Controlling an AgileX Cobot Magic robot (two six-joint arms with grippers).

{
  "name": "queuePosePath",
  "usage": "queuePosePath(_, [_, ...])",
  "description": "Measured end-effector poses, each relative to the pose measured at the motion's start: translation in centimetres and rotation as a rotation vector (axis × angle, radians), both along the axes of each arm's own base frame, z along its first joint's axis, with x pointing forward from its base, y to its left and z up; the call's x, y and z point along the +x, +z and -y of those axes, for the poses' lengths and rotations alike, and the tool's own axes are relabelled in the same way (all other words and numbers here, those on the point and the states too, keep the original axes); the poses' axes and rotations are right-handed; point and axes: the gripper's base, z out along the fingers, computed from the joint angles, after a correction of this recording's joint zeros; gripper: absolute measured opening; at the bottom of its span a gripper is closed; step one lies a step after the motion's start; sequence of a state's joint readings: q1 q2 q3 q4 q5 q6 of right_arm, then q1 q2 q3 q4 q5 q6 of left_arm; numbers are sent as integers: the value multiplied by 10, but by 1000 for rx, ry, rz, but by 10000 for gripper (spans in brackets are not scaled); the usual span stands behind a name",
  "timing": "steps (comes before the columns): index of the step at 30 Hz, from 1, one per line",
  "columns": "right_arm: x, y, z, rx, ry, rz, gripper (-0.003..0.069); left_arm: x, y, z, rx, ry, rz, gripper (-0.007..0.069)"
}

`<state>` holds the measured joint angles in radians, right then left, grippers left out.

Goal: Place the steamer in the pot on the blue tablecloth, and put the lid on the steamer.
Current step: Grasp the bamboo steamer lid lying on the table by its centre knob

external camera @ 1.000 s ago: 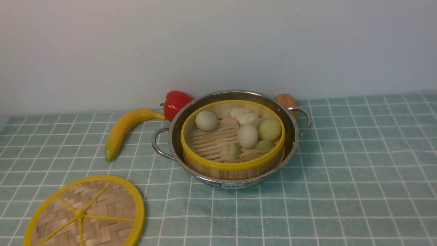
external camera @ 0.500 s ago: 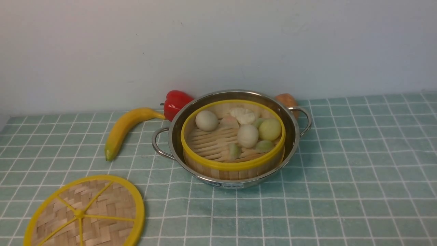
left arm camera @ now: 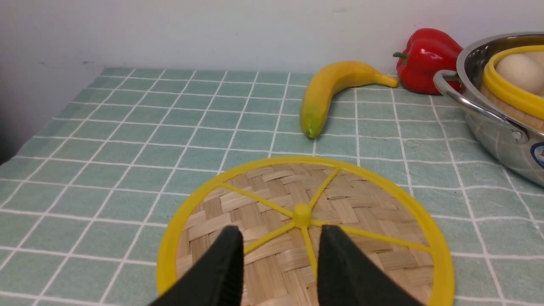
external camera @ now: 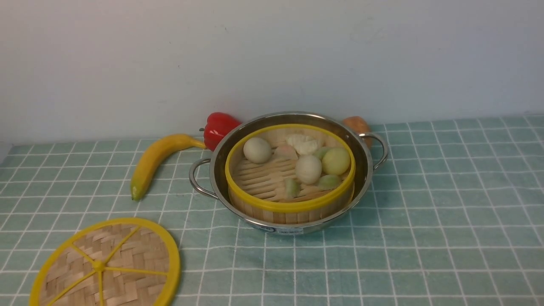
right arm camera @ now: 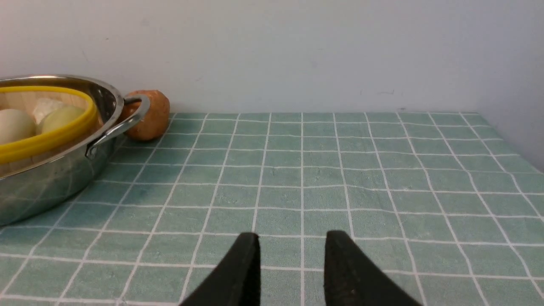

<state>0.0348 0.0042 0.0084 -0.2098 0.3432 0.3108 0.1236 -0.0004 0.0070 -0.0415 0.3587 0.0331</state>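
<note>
At near left, lid (external camera: 127, 255) lies ahead of parted, empty left pincer (left arm camera: 280, 229); right pincer (right arm camera: 293, 234) likewise; risk: flat rim slips.

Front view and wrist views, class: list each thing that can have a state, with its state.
steamer, seated in the pot, uncovered.
pot, upright on the blue tablecloth.
lid, flat on the tablecloth, off the steamer.
left claw, open, empty.
right claw, open, empty.

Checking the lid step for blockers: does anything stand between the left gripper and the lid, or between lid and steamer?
Nothing visible does. The left gripper hangs open at the lid; only blue tablecloth lies between lid and steamer. The banana sits off to one side.
</note>
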Motion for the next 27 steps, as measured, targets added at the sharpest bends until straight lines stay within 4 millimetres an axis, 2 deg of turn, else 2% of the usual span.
queuePosePath(9, [0, -1, -2, -68, 31, -10, 239, 0, 0, 0, 0, 0, 0, 243])
queuePosePath(27, [0, -1, -2, -59, 33, -12, 239, 0, 0, 0, 0, 0, 0, 243])
